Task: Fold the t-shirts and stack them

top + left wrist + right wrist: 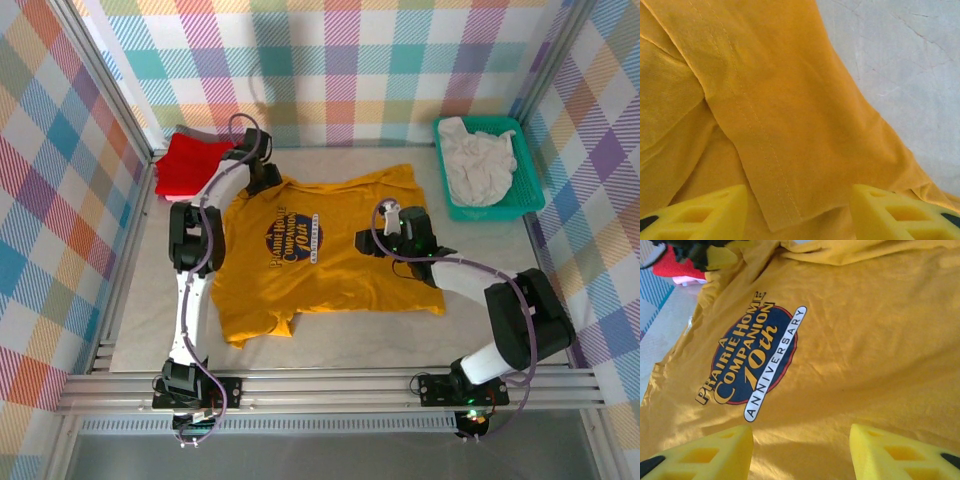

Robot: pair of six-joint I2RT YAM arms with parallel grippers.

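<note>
A mustard-yellow cotton t-shirt with a dark oval chest logo and yellow lettering (330,255) lies spread face up in the middle of the table, not yet folded. Both corners of its hem lie spread out. Just beyond this yellow shirt's far left shoulder sits a plain red t-shirt (188,163), which looks already folded into a compact block, so I judge one garment done. To the far right of the yellow shirt, a crumpled off-white t-shirt (478,160) waits in a teal plastic mesh basket (530,205), untouched. That leaves two folds and the stacking. The left gripper (797,192) hangs over a stitched sleeve hem at the yellow shirt's edge, its yellow fingers spread wide with nothing pinched between them. The right gripper (800,430) hovers over the shirt's body beside the logo, equally wide apart and empty. From above, the left arm covers part of the red shirt and its own fingertips. Whether anything lies under the red block is unclear, though a paler edge shows at its rim. The off-white heap is too bunched to make out its shape.
</note>
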